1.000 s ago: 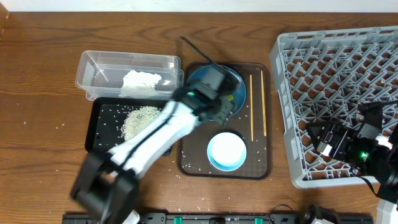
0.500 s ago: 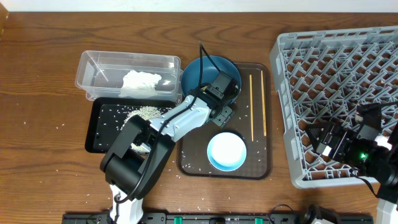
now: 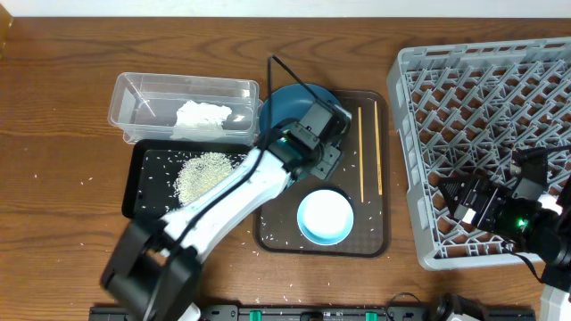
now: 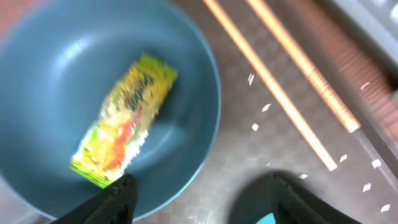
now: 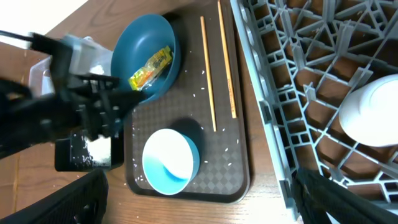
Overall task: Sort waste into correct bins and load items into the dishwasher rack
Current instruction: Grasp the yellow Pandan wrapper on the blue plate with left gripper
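Light was bright and even, and the bowl (image 5: 168, 163) threw a soft shadow toward 1 o'clock. The left wrist view was motion-blurred, the chopsticks (image 4: 273, 87) at 2 o'clock smeared, and the left arm (image 3: 223, 192) blurred overhead.

Robot lab bench doubling as a dish-clearing stn.
Left arm (image 3: 223, 201) & right arm (image 3: 522, 214) are sitting at a plain wood table (image 3: 53, 223) w/ a black rail (image 3: 268, 314) running along its front edge. A grey rack (image 3: 410, 160), a brown tray (image 3: 375, 223) carrying plate (image 3: 281, 107), bowl (image 3: 325, 217) & chopsticks (image 3: 361, 152), plus a clear tub (image 3: 143, 89) & black tray (image 3: 143, 178), are lying set out side by side like a staged test, w/ rice (image 3: 201, 171) lying heaped in the black tray & strewn over the wood.
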Action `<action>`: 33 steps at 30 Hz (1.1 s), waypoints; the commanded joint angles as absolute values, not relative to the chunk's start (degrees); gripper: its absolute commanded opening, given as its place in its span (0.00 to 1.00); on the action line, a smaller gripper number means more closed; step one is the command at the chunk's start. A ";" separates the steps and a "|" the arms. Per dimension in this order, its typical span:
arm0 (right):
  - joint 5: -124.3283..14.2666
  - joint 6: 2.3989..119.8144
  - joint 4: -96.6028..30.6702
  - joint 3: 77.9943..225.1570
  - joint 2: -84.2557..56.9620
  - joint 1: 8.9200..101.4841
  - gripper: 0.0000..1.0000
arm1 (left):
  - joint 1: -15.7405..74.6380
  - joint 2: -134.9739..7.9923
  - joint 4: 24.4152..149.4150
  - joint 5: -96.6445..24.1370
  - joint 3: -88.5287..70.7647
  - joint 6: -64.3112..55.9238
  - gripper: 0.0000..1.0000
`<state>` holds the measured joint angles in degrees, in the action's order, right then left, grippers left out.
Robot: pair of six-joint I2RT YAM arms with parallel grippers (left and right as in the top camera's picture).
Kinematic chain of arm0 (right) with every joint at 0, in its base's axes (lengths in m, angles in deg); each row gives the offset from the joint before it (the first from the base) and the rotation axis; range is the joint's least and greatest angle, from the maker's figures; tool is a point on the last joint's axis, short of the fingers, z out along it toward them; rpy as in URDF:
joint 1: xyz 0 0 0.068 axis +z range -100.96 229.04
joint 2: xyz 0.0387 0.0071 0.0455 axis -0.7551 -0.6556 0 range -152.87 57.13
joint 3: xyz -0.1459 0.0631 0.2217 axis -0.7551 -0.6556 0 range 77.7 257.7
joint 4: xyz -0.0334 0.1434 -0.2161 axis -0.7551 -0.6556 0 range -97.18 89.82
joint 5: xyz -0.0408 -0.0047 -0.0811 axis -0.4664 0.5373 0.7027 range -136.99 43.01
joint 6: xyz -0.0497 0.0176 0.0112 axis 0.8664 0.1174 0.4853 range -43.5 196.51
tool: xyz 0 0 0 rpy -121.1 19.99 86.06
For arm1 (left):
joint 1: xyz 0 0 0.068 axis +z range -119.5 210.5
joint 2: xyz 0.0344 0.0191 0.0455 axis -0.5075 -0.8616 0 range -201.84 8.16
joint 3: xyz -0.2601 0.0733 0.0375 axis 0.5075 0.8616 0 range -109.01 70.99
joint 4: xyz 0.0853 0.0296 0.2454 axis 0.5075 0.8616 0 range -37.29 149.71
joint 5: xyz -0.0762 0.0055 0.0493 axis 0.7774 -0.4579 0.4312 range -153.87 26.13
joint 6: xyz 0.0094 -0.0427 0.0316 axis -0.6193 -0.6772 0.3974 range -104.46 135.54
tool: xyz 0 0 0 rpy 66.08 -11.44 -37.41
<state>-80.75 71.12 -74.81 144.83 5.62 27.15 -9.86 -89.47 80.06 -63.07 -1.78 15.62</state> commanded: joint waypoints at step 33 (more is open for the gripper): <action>-80.85 71.86 -74.59 145.40 5.75 27.74 0.93 | -3.81 -99.22 74.53 -56.97 -3.35 14.96 0.06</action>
<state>-80.61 71.12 -74.57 144.83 5.62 27.15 -3.78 -104.48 73.92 -57.91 -2.02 17.78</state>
